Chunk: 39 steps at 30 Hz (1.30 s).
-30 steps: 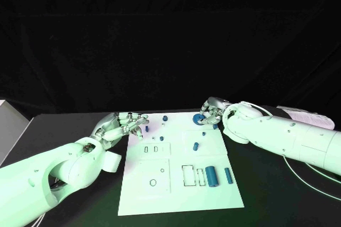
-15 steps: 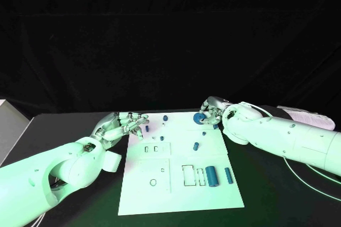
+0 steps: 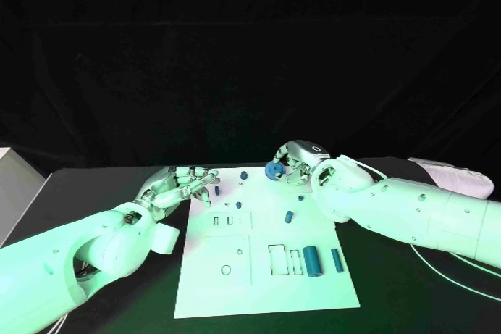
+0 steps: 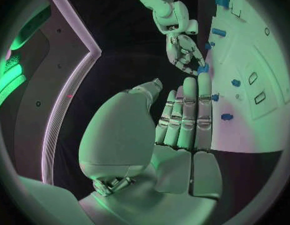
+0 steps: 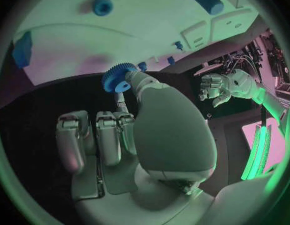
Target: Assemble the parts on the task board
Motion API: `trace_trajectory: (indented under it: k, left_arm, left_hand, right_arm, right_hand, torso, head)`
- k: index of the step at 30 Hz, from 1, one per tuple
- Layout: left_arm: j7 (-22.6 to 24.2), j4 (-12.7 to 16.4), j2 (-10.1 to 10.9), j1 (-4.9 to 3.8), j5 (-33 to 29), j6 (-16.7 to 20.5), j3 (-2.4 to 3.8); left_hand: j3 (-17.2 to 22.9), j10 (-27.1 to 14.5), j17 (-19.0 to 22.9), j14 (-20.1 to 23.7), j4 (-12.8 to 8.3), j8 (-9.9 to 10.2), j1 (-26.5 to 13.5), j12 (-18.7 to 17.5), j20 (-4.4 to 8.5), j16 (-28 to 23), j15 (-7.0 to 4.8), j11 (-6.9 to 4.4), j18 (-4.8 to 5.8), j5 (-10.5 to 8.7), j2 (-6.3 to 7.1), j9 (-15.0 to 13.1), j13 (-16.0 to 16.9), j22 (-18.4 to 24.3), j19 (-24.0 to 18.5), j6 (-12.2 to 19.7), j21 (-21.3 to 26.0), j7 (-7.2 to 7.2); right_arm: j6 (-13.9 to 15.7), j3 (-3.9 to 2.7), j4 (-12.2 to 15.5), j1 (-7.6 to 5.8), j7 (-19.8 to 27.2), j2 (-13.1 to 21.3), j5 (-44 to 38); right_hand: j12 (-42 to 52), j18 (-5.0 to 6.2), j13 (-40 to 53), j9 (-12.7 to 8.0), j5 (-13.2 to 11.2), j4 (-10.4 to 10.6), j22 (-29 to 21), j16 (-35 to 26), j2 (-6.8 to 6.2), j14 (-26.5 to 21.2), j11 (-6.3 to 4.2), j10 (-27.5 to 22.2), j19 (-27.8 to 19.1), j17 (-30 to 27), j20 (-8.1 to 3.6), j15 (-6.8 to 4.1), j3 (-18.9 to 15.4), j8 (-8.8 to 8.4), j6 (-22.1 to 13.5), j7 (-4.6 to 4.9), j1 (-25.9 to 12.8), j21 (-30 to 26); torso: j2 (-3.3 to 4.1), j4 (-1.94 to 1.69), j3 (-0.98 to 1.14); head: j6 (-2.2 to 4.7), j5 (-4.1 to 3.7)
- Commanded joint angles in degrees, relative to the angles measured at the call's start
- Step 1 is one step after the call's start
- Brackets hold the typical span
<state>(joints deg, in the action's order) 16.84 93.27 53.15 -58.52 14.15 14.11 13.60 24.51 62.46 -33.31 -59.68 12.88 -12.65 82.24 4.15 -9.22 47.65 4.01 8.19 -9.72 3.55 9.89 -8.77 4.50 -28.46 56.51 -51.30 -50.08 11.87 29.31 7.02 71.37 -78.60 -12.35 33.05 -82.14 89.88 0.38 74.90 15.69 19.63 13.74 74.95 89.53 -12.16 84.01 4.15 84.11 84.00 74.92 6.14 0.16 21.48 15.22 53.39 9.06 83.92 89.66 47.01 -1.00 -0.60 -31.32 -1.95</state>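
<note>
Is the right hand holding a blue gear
Yes, the right wrist view shows the right hand pinching a toothed blue gear at its fingertips, above the edge of the task board.

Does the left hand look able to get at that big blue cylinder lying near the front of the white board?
Probably yes. The left hand holds nothing, and the big blue cylinder lies uncovered on the white task board; though it is on the board's far side from that arm.
</note>
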Motion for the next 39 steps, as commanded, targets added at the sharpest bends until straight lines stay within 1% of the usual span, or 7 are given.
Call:
trace_trajectory:
  k: [1,9,19,24,30,35,39]
  left_arm:
    - [0.19,0.07,-0.21,-0.02,0.18,-1.11,0.04]
    - [0.15,0.18,-0.36,-0.02,0.22,-1.13,0.04]
    - [0.06,0.42,-0.42,-0.03,0.26,-1.16,0.04]
    - [0.03,0.58,-0.40,-0.03,0.36,-1.17,0.04]
    - [-0.06,0.69,-0.31,-0.03,0.41,-1.15,0.04]
    - [-0.11,0.76,-0.30,-0.04,0.46,-1.17,0.04]
    - [-0.15,0.79,-0.27,-0.04,0.50,-1.20,0.04]
  left_hand:
    - [0.37,-0.46,0.02,0.40,-0.04,0.09,0.26,-0.31,0.00,0.33,-0.06,0.03,-0.76,-0.19,-0.19,-0.09,-0.10,-0.05,-0.43,0.45,-0.21,-0.03]
    - [0.37,-0.46,0.02,0.40,-0.04,0.09,0.26,-0.31,0.00,0.33,-0.06,0.03,-0.76,-0.19,-0.19,-0.09,-0.10,-0.05,-0.43,0.45,-0.21,-0.03]
    - [0.37,-0.46,0.02,0.40,-0.04,0.09,0.26,-0.31,0.00,0.33,-0.06,0.03,-0.76,-0.19,-0.19,-0.09,-0.10,-0.05,-0.43,0.45,-0.21,-0.03]
    - [0.37,-0.46,0.02,0.40,-0.04,0.09,0.26,-0.31,0.00,0.33,-0.06,0.03,-0.76,-0.19,-0.19,-0.09,-0.10,-0.05,-0.43,0.45,-0.21,-0.03]
    - [0.37,-0.46,0.02,0.40,-0.04,0.09,0.26,-0.31,0.00,0.33,-0.06,0.03,-0.76,-0.19,-0.19,-0.09,-0.10,-0.05,-0.43,0.45,-0.21,-0.03]
    - [0.37,-0.46,0.02,0.40,-0.04,0.09,0.26,-0.31,0.00,0.33,-0.06,0.03,-0.76,-0.19,-0.19,-0.09,-0.10,-0.05,-0.43,0.45,-0.21,-0.03]
    - [0.37,-0.46,0.02,0.40,-0.04,0.09,0.26,-0.31,0.00,0.33,-0.06,0.03,-0.76,-0.19,-0.19,-0.09,-0.10,-0.05,-0.43,0.45,-0.21,-0.03]
  right_arm:
    - [2.99,-0.02,0.51,0.11,-0.22,-1.57,-4.20]
    - [2.38,0.04,-0.93,1.26,-0.74,-5.61,-4.91]
    - [1.49,0.07,-3.68,2.54,-1.20,-9.01,-5.29]
    - [0.82,0.08,-4.58,2.86,-1.36,-9.73,-5.51]
    - [0.56,0.09,-5.15,3.19,-1.47,-10.28,-6.39]
    - [0.50,0.11,-5.43,3.28,-1.42,-10.59,-6.42]
    - [0.41,0.15,-5.81,3.31,-1.31,-10.81,-6.28]
  right_hand:
    - [0.12,-0.38,15.10,0.06,0.15,-0.01,15.05,0.18,0.24,5.64,-0.33,5.89,6.00,13.50,-0.52,-0.54,0.39,0.59,1.72,-0.63,-0.62,0.34]
    - [0.12,-0.38,15.10,0.00,-0.13,0.01,15.05,0.17,0.08,5.63,-0.32,5.89,6.00,13.42,-0.55,-0.56,0.63,0.48,1.64,-0.62,-1.02,0.34]
    - [0.12,-0.38,15.10,-0.06,-0.34,-0.01,15.05,0.14,-0.03,5.59,-0.31,5.89,6.00,13.25,-0.55,-0.55,0.84,0.37,1.51,-0.59,-1.26,0.34]
    - [0.12,-0.38,15.10,-0.06,-0.34,-0.01,15.05,0.14,-0.03,5.59,-0.31,5.89,6.00,13.25,-0.55,-0.55,0.84,0.37,1.51,-0.59,-1.26,0.34]
    - [0.12,-0.38,15.10,-0.10,-0.44,-0.03,15.05,0.15,-0.14,5.61,-0.29,5.89,6.00,13.33,-0.55,-0.54,0.94,0.30,1.43,-0.57,-1.42,0.34]
    - [0.12,-0.38,15.10,-0.10,-0.44,-0.03,15.05,0.15,-0.14,5.61,-0.29,5.89,6.00,13.33,-0.55,-0.54,0.94,0.30,1.43,-0.57,-1.42,0.34]
    - [0.12,-0.38,15.10,-0.13,-0.51,-0.04,15.05,0.13,-0.22,5.59,-0.27,5.89,6.00,13.25,-0.54,-0.52,1.02,0.24,1.35,-0.54,-1.56,0.34]
  torso:
    - [0.04,-0.05,-0.07]
    - [0.10,-0.11,-0.16]
    - [0.20,-0.13,-0.14]
    - [0.17,-0.08,-0.10]
    - [0.21,-0.02,0.05]
    - [0.13,-0.08,-0.07]
    - [0.11,-0.02,-0.01]
  head:
    - [0.10,0.06]
    - [0.18,0.12]
    - [-0.10,0.44]
    - [-0.22,0.51]
    - [-0.37,0.78]
    - [-0.60,1.06]
    - [-0.67,1.20]
